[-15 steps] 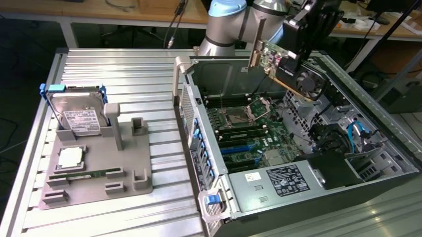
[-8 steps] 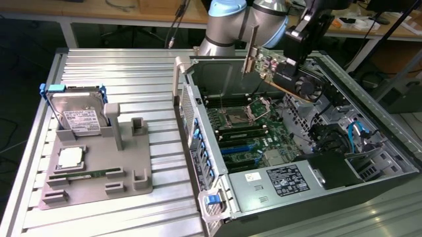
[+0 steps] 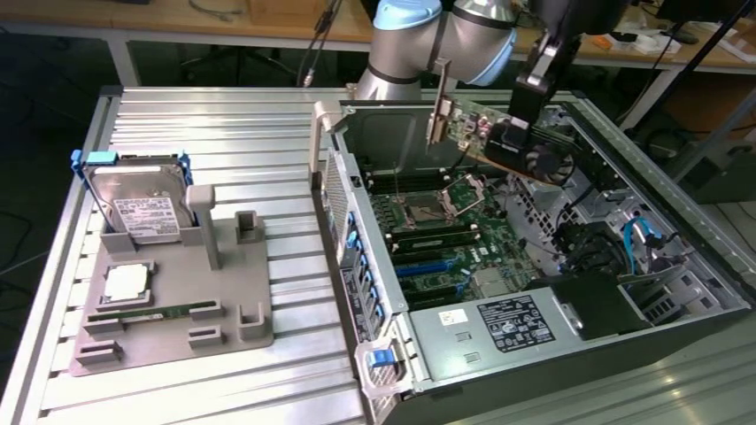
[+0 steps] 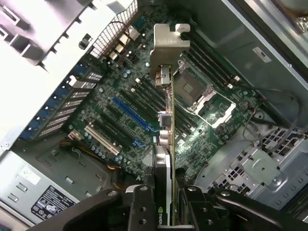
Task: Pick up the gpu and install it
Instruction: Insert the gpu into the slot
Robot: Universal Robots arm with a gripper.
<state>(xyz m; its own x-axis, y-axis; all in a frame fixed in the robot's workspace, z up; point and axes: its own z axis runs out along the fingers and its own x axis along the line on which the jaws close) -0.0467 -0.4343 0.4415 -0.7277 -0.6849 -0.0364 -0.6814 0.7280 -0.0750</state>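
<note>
Holds the gpu (image 3: 511, 140) aloft in the gripper (image 3: 528, 115) — black fingers (image 4: 142, 208) drawn partway in and pressed against both faces of the card. Hangs tilted over the open computer case (image 3: 661, 221), toward that case's far end, clear of the motherboard (image 3: 443, 235) beneath and touching no wall. Carries the silver metal bracket (image 4: 168, 45) at the end toward the exterior view's left, near the case's far rim. Leaves free room underneath: long blue and black slots (image 4: 132, 113) lying bare, and close by the square metal CPU socket (image 3: 428, 208). Leaves less room toward the exterior view's right, near blue cables (image 3: 638, 235) and a perforated steel drive cage (image 4: 250, 168).

Presents a thin green board, edge-on from the wrist, with a black plastic cooler (image 4: 162, 168) on one face.

Rests the case on a ribbed aluminium table (image 3: 212, 124), along the edge at the exterior view's right, with the boxy grey power supply (image 3: 497, 323) at the case's near corner. Keeps, toward the opposite table edge, a grey moulded holder (image 3: 225, 301) — upright silver hard drive (image 3: 142, 208), flat square processor (image 3: 127, 282) and narrow green memory stick (image 3: 154, 312) in a groove, all well apart from the case.
</note>
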